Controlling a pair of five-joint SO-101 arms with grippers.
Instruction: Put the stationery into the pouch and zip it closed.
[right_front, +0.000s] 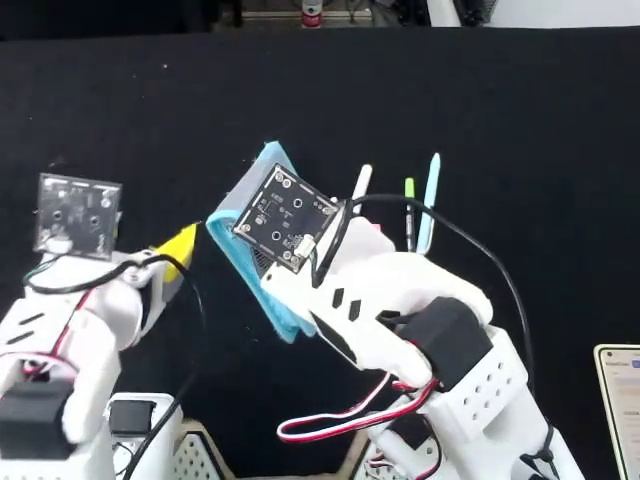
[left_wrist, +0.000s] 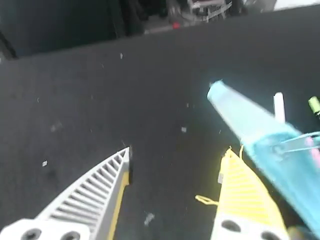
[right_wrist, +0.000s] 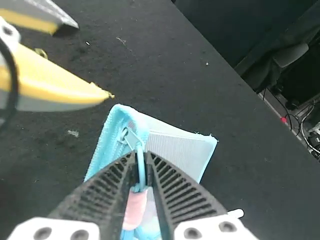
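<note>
Now — right end effector (right_wrist: 141, 156) pinching zipper pull (right_wrist: 140, 162) on pouch (right_wrist: 177, 150) | left end effector (left_wrist: 178, 150) spread wide

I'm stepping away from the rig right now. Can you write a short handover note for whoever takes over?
Left gripper: open, holding nothing, beside the light blue fabric pouch.
Right gripper: shut on the pouch's light blue zipper pull.
White pen, green pen and light blue pen: on the black table, outside the pouch.
Done: zipper pull gripped.
Left: put all three pens in, then zip closed. How far the zip is open cannot be told.
</note>
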